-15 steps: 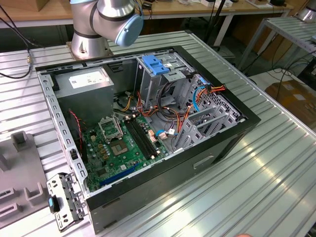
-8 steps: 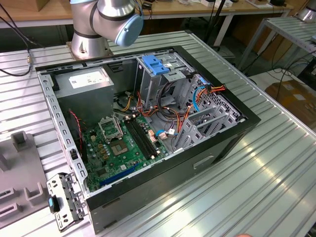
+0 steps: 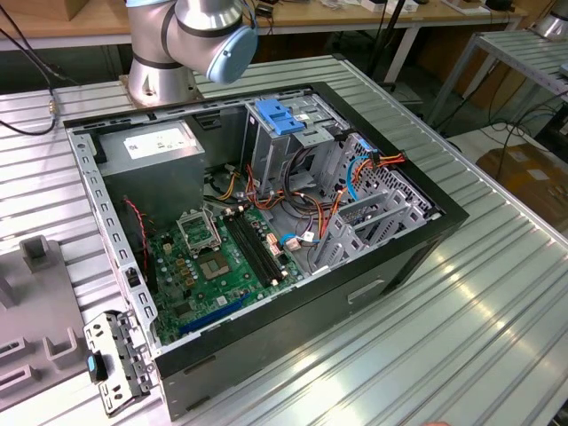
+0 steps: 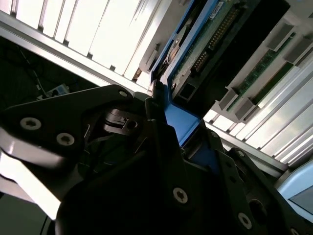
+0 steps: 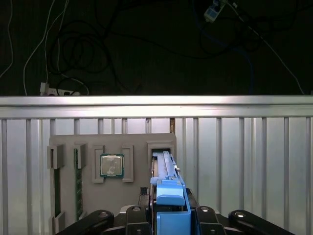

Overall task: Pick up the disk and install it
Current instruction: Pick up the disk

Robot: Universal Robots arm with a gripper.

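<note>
The disk (image 5: 164, 164) stands on edge in a slot of a grey holder block (image 5: 88, 144), with its blue side rail uppermost. In the second wrist view the disk (image 4: 195, 46) shows its green circuit board and a connector row. My gripper (image 5: 170, 198) reaches over it, and its black fingers (image 5: 146, 208) press against both sides of the blue rail. The same grip shows in the second wrist view, where the gripper (image 4: 181, 125) has the blue rail wedged between dark fingers (image 4: 156, 115). I cannot tell whether the disk has lifted off the slot floor.
An open computer case (image 3: 444, 222) lies on the ribbed aluminium table (image 3: 497, 302), holding a green motherboard (image 3: 222, 257), a grey power-supply box (image 3: 155, 146) and a light-blue bracket (image 3: 275, 117). The arm's base (image 3: 160, 75) stands behind it. A processor chip (image 5: 111, 165) sits in the holder block.
</note>
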